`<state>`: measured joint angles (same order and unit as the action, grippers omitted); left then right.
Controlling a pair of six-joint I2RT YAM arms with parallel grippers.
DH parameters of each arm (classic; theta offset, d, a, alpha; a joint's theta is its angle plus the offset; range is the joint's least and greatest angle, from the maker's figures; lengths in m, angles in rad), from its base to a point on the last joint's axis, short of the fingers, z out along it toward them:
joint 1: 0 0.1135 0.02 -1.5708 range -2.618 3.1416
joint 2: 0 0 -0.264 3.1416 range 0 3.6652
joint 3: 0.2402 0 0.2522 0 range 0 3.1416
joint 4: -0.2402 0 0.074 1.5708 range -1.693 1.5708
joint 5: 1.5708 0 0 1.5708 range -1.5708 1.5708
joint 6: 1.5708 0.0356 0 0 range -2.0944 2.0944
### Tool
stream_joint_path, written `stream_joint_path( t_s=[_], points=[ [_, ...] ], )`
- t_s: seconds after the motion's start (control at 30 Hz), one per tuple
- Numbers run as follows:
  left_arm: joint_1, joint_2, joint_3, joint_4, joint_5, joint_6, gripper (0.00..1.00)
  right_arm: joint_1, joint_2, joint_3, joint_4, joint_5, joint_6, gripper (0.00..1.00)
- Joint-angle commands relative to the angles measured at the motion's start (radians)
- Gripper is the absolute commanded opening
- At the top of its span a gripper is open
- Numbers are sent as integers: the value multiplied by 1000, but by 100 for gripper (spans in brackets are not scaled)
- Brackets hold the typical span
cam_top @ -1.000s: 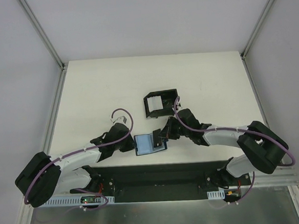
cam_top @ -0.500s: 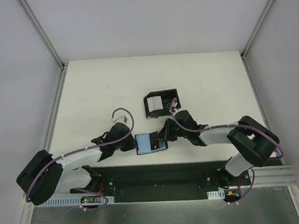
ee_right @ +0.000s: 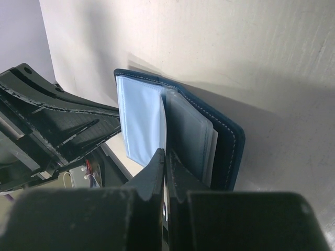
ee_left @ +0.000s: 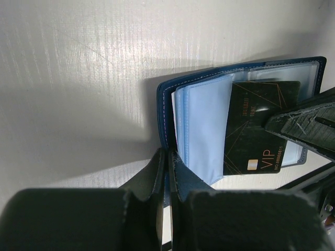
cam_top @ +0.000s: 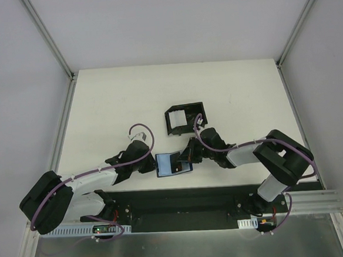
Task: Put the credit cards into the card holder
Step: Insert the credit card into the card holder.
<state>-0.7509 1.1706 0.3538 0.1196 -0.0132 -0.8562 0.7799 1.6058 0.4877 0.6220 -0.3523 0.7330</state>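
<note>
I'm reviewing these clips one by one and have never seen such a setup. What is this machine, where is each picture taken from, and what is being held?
Two robot arms, left and right, are bolted at the near edge of a white table, each ending in a two-finger gripper. The wide picture looks down from above and behind them; the two close-ups come from cameras on the wrists. On the table lie an open blue wallet and a black box with white cards inside. The left gripper is shut on the wallet's cover, holding it open. The right gripper is shut, apparently pinching a black card that sits partly in a clear sleeve.
</note>
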Motion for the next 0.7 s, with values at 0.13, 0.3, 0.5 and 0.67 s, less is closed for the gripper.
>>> stream_joint_path(
  t_s=[0.13, 0.3, 0.5, 0.67],
  points=[
    [7, 32, -3, -63, -47, 11, 0, -10, 43, 8, 47, -20, -21, 0],
    [7, 24, -7, -63, -48, 20, 0, -47, 39, 5, 38, -40, -44, 0],
    [7, 17, -16, -63, -53, 16, 0, -50, 71, 26, 30, -85, -52, 1],
    [7, 21, -10, -63, -51, 14, 0, -13, 106, 60, 42, -100, -37, 0]
  ],
)
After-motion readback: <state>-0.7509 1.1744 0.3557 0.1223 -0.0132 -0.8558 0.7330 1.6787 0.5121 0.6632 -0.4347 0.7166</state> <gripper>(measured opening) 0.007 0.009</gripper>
